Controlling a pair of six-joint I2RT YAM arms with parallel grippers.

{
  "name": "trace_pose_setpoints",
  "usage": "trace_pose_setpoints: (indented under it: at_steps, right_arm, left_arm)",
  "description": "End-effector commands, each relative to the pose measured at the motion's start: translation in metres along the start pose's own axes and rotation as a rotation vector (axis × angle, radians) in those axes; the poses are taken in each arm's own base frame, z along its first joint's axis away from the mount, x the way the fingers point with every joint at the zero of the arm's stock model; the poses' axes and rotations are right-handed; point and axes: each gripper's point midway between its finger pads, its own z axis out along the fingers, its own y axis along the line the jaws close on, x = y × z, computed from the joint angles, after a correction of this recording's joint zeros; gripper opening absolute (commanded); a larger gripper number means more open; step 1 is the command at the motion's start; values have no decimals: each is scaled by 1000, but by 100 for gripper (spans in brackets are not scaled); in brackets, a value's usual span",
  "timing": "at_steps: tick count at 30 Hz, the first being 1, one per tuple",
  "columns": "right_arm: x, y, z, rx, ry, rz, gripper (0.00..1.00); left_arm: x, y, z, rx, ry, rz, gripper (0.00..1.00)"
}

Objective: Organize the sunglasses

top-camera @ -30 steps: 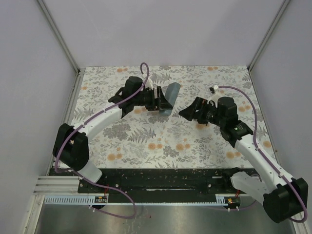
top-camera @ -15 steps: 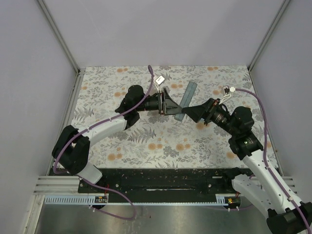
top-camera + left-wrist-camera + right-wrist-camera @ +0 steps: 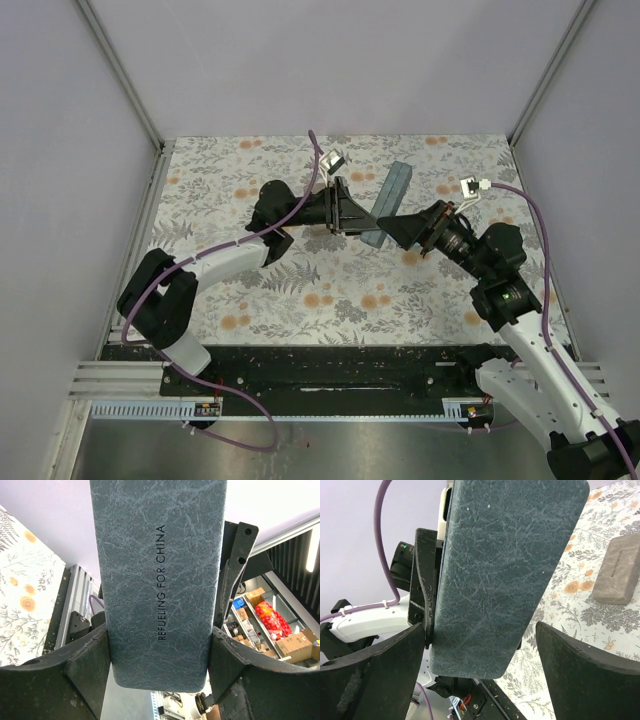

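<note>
The sunglasses do not show in any view. My left gripper (image 3: 355, 212) is shut on a slate-blue oblong case (image 3: 388, 198) and holds it tilted above the table's far middle. In the left wrist view the case (image 3: 159, 555), printed "REFUELING FOR CHINA", is clamped between both fingers of the left gripper (image 3: 159, 650). My right gripper (image 3: 397, 228) is open around the case's lower end. In the right wrist view the case (image 3: 505, 570) lies near the left finger, with a clear gap to the right finger of the right gripper (image 3: 481, 630).
A tan-grey oblong case (image 3: 618, 570) lies flat on the flowered tablecloth (image 3: 330, 290), seen clearly only in the right wrist view. Grey walls enclose the table on three sides. The black base rail (image 3: 340, 365) runs along the near edge.
The left gripper has lifted the slate-blue case and turned it to stand edge-on and tilted. The right arm has swung in, and its open gripper now surrounds the case's lower end.
</note>
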Motion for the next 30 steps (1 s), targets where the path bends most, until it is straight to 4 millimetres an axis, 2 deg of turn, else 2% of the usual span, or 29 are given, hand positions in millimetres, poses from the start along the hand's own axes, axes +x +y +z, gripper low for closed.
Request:
trace_pose_setpoints:
  at_steps: [1,8,13,15,18,20,24,26,30]
  right_arm:
    - [-9,15,-1,-63,-33,1,97]
    - [-15,19,-3,-81,-78,20,87]
    - [-18,22,-3,-86,-88,37,63]
    - [-18,22,-3,-88,-89,42,51]
    - [-17,19,-3,-68,-82,48,42]
    - [-17,9,-1,-7,-71,46,39]
    - [-9,-10,2,95,-10,12,35]
    - [0,-25,2,155,30,17,32]
    - [16,-59,5,282,93,36,24]
  left_arm:
    - [9,-35,1,133,31,88,36]
    - [18,-33,4,134,59,75,37]
    - [25,-35,4,146,71,69,39]
    - [25,-35,3,145,70,71,43]
    - [27,-29,3,117,73,66,59]
    - [27,-18,3,53,74,90,74]
    - [26,22,-5,-205,63,128,93]
    - [26,40,-13,-320,68,185,99]
    - [27,68,-31,-507,83,205,99]
